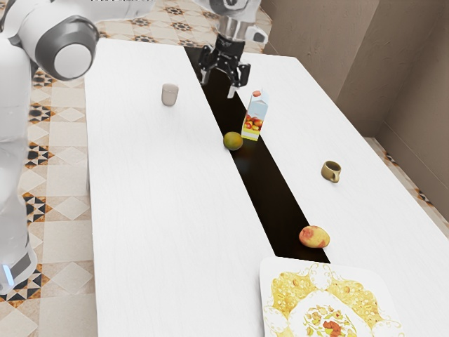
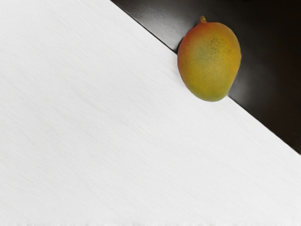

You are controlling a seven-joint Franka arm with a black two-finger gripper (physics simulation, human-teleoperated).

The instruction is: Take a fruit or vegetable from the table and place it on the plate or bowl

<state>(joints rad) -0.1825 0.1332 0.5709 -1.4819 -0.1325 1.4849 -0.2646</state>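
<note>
**A:** Where does the mango (image 1: 233, 141) lie?

**B:** On the seam where the white worktop (image 1: 154, 210) meets the dark strip (image 1: 270, 189), just beside the juice carton (image 1: 255, 116). The wrist view shows a mango (image 2: 209, 59) on such a seam, likely the same one.

**A:** And the jaws?

**B:** Open and empty. They hang over the end of the strip farthest from the plate (image 1: 280, 270), well apart from the mango.

**A:** How should the robot take it?

**B:** It would do best to centre the hand over the fruit's middle. Then it can turn the wrist so the 2 fingers close across the narrow width, not along the length. The skin is rounded and looks smooth, so a grip low around the belly should hold better than one near the top. The carton is close enough to be knocked over, so the fingers should come straight down.

**A:** And the carry?

**B:** A red-yellow fruit (image 1: 313, 236) lies near the plate, so the lift should clear it.
</note>
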